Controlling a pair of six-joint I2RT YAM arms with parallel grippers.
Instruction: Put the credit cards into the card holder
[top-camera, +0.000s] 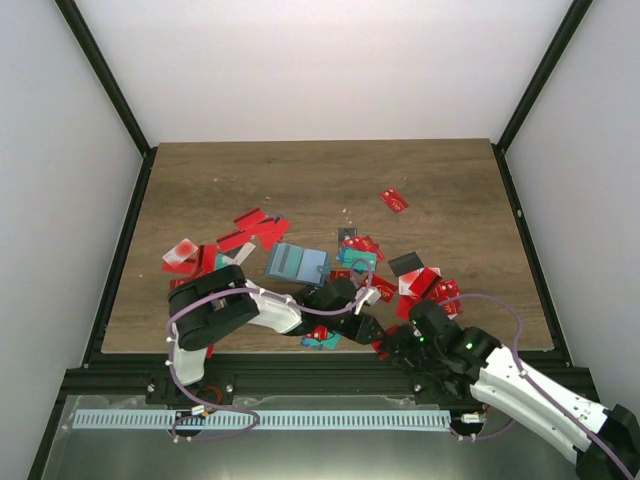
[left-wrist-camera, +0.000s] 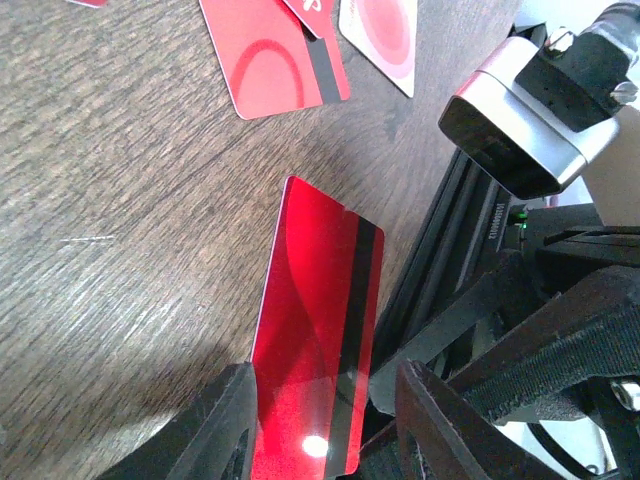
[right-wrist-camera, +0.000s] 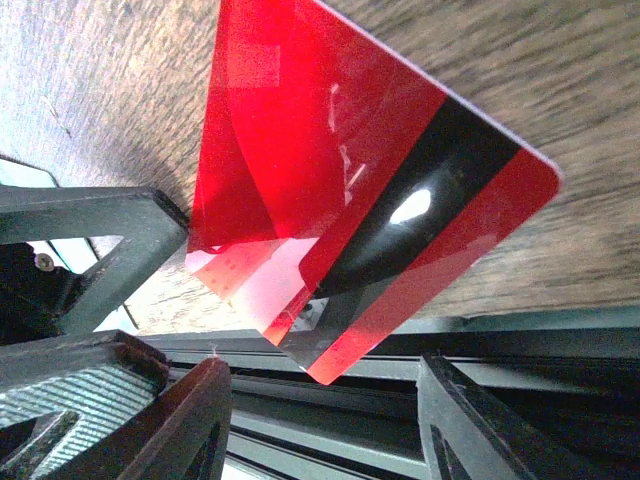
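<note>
The left end effector (left-wrist-camera: 325, 378) has its jaws open around one red card (left-wrist-camera: 318, 300) with a black stripe, tilted up off the bench (top-camera: 300, 180) near its front edge, a shadow beneath it. The right end effector (right-wrist-camera: 322, 368) sits just beside it, jaws apart on either side of the card's corner without touching. The teal card holder (top-camera: 297, 263) lies flat mid-bench, well apart from that card. The other credit cards (top-camera: 255, 232) lie scattered around the holder.
</note>
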